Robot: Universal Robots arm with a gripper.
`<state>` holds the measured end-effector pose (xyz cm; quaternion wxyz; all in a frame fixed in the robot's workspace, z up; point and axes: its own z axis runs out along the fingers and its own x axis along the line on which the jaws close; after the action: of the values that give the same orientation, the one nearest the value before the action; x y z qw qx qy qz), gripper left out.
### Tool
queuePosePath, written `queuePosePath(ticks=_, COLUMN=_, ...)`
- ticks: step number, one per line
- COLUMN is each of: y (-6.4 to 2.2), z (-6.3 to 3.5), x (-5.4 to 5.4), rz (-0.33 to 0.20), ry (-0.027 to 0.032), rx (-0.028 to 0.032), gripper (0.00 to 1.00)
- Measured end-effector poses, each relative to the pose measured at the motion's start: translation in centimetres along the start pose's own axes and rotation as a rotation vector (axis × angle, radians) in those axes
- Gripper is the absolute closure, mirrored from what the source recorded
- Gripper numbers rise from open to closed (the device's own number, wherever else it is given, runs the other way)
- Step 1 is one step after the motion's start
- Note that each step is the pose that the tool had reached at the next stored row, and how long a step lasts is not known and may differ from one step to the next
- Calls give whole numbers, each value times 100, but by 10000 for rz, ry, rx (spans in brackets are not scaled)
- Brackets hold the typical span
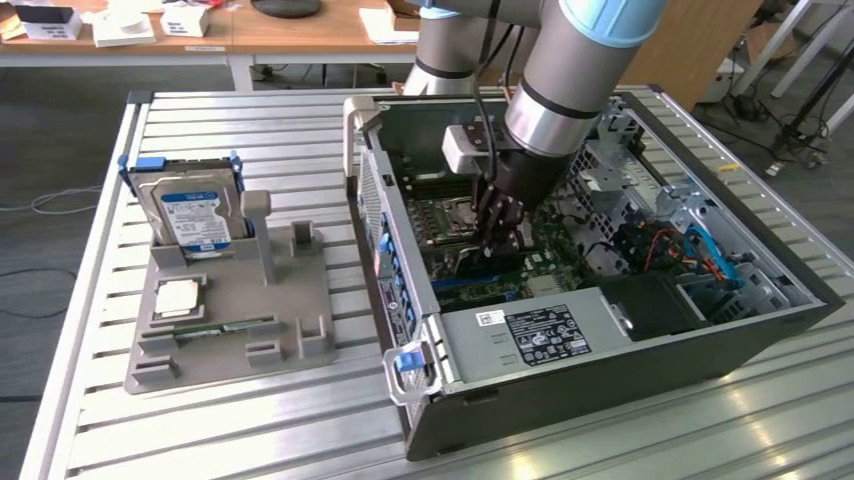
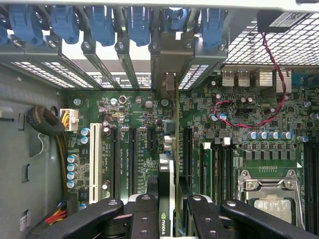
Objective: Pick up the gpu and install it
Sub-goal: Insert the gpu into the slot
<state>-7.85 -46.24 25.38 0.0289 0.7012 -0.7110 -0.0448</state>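
My gripper (image 1: 502,238) is down inside the open computer case (image 1: 627,370), shut on the gpu (image 1: 483,266). In the wrist view the gpu (image 2: 176,129) stands edge-on between the black fingers (image 2: 144,214), a thin green board with its black cooler (image 2: 165,199) on one face. Its silver end bracket (image 2: 169,69) lies against the case's rear slot openings, under the blue latches (image 2: 174,20). The card's lower edge runs along a black expansion slot on the motherboard (image 2: 239,114); I cannot tell whether it is fully seated.
A grey fixture (image 1: 287,330) on the exterior view's left holds the silver hard drive (image 1: 194,215), a processor chip (image 1: 179,298) and a memory stick (image 1: 220,328). Inside the case are the power supply (image 1: 541,335), a processor socket (image 2: 271,199), a white slot (image 2: 94,159) and red wires (image 2: 234,117).
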Motion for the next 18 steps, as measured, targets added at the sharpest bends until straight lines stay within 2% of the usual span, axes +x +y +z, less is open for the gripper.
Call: queuePosePath(ticks=18, y=-2, z=19, x=0, rz=-1, ry=-7, rx=0, gripper=73)
